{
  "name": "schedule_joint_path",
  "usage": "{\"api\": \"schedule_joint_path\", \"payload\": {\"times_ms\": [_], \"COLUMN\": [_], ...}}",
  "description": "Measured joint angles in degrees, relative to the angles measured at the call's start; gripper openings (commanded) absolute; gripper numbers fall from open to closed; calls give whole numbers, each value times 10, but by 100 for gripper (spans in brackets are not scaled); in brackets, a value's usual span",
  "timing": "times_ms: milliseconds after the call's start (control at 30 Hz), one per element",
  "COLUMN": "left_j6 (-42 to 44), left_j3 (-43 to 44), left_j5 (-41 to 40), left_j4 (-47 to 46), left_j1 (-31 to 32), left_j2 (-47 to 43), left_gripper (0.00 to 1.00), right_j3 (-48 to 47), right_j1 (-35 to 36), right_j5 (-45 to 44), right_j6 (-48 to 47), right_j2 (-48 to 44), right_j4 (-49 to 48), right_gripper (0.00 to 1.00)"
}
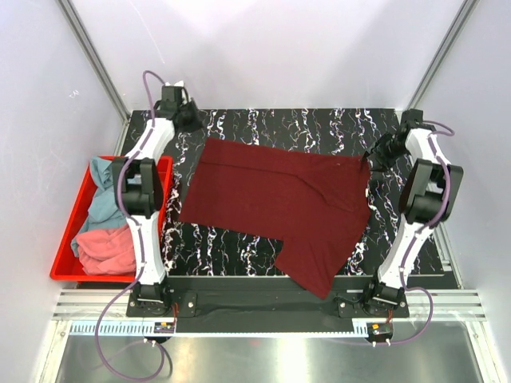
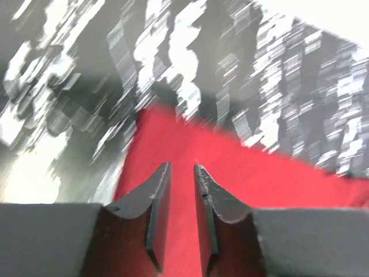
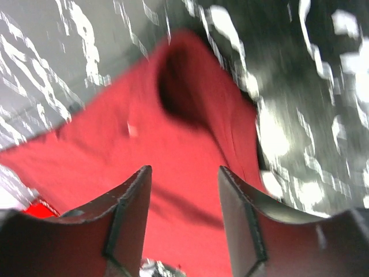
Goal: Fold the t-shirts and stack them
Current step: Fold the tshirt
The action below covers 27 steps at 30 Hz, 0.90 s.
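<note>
The dark maroon t-shirt (image 1: 275, 199) lies spread on the black marbled table, with one part hanging toward the front edge. My left gripper (image 1: 190, 120) hovers at the shirt's far left corner. In the left wrist view (image 2: 182, 167) its jaws stand a narrow gap apart with nothing between them, and the shirt (image 2: 230, 173) lies below. My right gripper (image 1: 374, 155) is at the shirt's far right corner. In the right wrist view (image 3: 184, 170) it is about half open above the cloth (image 3: 144, 133). The teal-blue t-shirt (image 1: 102, 195) and the coral pink t-shirt (image 1: 108, 247) lie crumpled in the bin.
A red plastic bin (image 1: 60, 259) stands on the table's left part beside the left arm. The black marbled table (image 1: 319, 124) shows bare along the back and at the right. White walls close in on the sides and back.
</note>
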<state>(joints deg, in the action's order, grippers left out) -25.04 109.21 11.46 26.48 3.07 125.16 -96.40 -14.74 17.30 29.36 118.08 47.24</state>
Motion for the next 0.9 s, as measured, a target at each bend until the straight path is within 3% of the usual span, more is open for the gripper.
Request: {"api": "schedule_joint_path", "payload": {"times_ms": [100, 233, 533, 600, 733, 900], "left_j6": [-14, -38, -71, -73, -83, -91], "left_j3": [49, 45, 40, 40, 40, 40], "left_j5": [28, 50, 59, 57, 51, 50], "left_j4": [-33, -47, -37, -34, -24, -15], "left_j1": [14, 34, 41, 39, 35, 32], "left_j2": [40, 74, 120, 120, 122, 135], "left_gripper": [24, 24, 27, 26, 25, 23], "right_j3": [-46, -94, -136, -136, -141, -206], "right_j1": [0, 0, 0, 0, 0, 0], "right_j5": [4, 4, 18, 18, 17, 17], "right_j6": [-1, -3, 9, 13, 19, 19], "right_j2": [56, 107, 141, 144, 155, 199], "right_j4": [-20, -25, -46, -51, -61, -62], "right_gripper": [55, 54, 44, 35, 3, 0]}}
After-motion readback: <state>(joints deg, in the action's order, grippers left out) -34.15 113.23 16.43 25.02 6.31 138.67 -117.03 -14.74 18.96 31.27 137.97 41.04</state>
